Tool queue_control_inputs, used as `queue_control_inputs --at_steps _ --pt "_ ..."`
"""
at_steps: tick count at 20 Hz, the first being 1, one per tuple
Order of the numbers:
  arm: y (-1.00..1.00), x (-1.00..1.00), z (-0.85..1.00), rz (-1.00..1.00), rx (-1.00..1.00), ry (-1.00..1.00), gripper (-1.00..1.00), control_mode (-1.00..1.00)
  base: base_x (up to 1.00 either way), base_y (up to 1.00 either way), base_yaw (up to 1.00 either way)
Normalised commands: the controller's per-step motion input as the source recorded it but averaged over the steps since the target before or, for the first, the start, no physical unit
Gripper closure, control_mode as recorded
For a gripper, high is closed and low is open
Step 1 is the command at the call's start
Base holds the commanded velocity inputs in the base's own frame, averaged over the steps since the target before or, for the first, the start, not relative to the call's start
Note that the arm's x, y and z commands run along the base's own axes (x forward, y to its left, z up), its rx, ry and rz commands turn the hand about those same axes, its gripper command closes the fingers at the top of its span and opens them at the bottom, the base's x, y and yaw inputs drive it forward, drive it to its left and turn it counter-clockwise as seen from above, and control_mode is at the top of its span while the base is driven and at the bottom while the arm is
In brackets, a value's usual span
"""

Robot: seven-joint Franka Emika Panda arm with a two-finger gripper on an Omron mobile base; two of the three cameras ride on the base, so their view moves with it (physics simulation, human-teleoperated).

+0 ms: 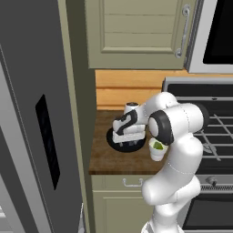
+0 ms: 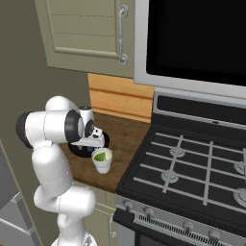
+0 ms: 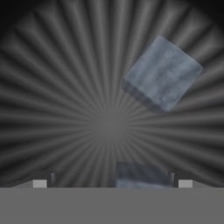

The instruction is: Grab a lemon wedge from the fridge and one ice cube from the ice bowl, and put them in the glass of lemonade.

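The hand is down inside the ice bowl [image 1: 112,139], a round, shallow, glossy black dish sitting on the brown wooden surface [image 1: 102,159]. In the hand view its inside is dark with fine ribs fanning out from the middle. The fingers [image 3: 112,183] are spread wide, their small dark tips far apart at the bottom of that view, holding nothing. One ice cube [image 3: 162,78], pale blue-grey, matte and blocky, lies tilted on the bowl's floor up and to the right of the fingers. A second ice cube [image 3: 142,176] sits low between the tips, closer to the right one; whether it touches a tip I cannot tell.

Just beside the bowl, toward the front edge of the surface, stands the glass of lemonade [image 2: 102,161], a short whitish tumbler. And look, a yellow-green lemon wedge [image 2: 101,156] lies in it already.

The fridge [image 1: 36,136], tall and matte grey, stands to the left. A black stove [image 2: 192,178] with grey grates is on the right, with paneled beige-green cabinets [image 1: 136,32] overhead.
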Motion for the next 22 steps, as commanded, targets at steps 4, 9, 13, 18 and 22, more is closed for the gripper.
queue_control_inputs --at_steps 4,9,13,18,22 --pt "0.00 0.01 0.00 0.00 0.00 0.00 -1.00 -1.00 0.00 0.00 0.00" --pt "0.09 -0.19 0.00 0.00 0.01 0.00 -1.00 -1.00 0.00 0.00 0.00" --pt "0.16 -0.16 0.00 0.00 0.00 0.00 -1.00 -1.00 0.00 0.00 0.00" --pt "0.11 -0.01 0.00 0.00 0.00 0.00 -1.00 -1.00 0.00 0.00 0.00" --pt "0.05 0.18 0.00 -0.03 0.00 0.00 -1.00 -1.00 0.00 0.00 0.00"
